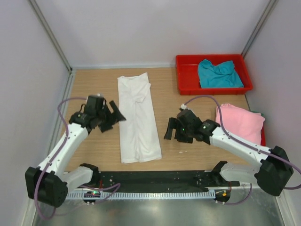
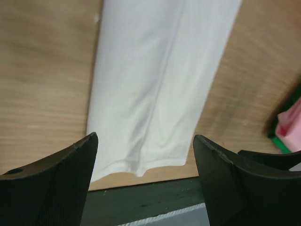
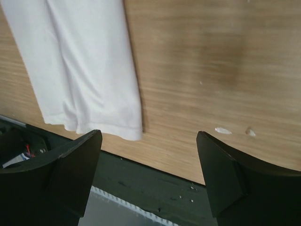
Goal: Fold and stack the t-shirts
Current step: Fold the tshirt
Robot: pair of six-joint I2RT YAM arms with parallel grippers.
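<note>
Our long white cloth t-shirt [image 1: 137, 120] is lying as a narrow strip on the brown wooden counter [image 1: 91, 87]. Our left claw [image 2: 145, 136] and right claw [image 3: 149, 133] are hanging on either side, both wide apart, holding nothing. We are thinking each should pinch one near corner and lift evenly. The wood is looking smooth, with pale walls around. A teal cloth shirt [image 1: 218, 74] is waiting in the red plastic tray [image 1: 187, 61], a pink cloth shirt [image 1: 240, 122] nearer us.
</note>
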